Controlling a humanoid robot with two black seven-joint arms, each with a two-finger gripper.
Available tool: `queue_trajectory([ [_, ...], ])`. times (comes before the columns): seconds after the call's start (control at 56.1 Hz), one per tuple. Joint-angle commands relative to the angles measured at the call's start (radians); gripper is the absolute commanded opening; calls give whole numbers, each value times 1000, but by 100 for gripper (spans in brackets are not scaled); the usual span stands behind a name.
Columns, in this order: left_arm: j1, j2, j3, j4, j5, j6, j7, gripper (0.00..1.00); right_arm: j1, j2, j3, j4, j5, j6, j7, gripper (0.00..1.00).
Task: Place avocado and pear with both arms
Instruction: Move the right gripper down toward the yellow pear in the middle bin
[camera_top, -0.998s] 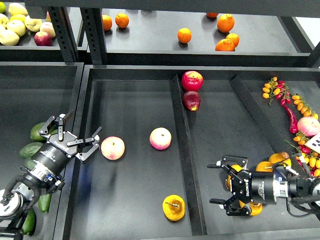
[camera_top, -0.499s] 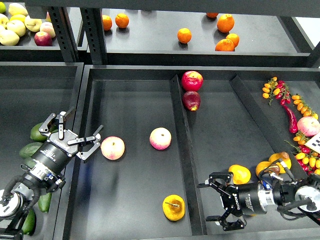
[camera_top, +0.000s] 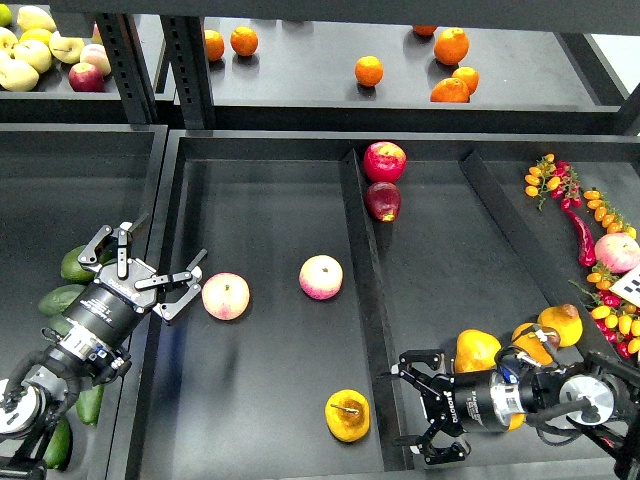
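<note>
Lying just left of the divider, pear sits outside right gripper's wide-spread fingers; left gripper also spread, empty.

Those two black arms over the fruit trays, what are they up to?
Both are empty-handed right now. The left tool hangs open over the tray's left wall, with avocados behind it and a pink-yellow apple just ahead. The right tool is open too, low beside the centre divider, across which a yellow pear lies. Nothing is gripped yet.
</note>
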Motion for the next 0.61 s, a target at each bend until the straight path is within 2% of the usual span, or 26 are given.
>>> queue_trajectory([
  [0.0, 10, 0, 0, -12, 2, 0, 0, 99, -1, 38, 8, -48, 0, 0, 0, 94],
  [0.588, 10, 0, -7, -15, 0, 0, 0, 99, -3, 92, 5, -97, 0, 0, 0, 84],
])
